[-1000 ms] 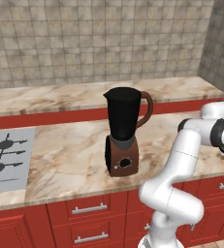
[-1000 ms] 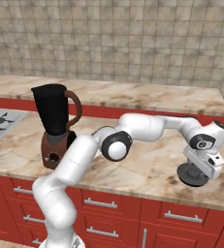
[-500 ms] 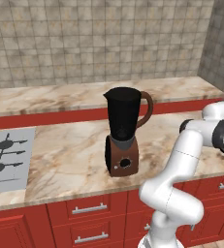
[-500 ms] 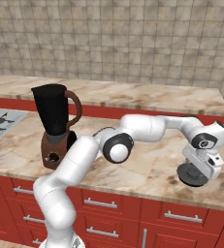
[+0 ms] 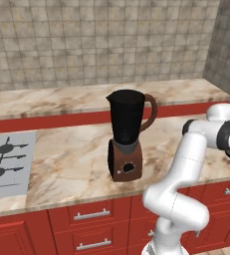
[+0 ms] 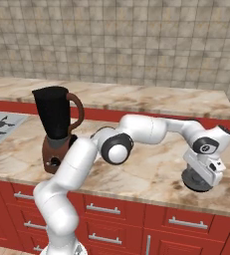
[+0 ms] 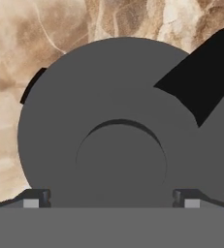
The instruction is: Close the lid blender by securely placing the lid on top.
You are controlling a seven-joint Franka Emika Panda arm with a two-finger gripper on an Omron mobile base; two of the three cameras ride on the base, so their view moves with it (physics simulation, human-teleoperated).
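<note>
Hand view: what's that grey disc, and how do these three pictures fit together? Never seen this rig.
It's a simulated kitchen with a white robot arm on a driving base. Two pictures come from cameras on that base, behind the arm to its left and right. The third looks down from the hand itself. The grey disc is the lid, lying on the marble counter near its front edge. The gripper hovers right above it, jaws wide open, holding nothing. The blender stands further along the counter with its jar uncovered; the lid belongs on top of it. A gas hob sits beyond.
</note>
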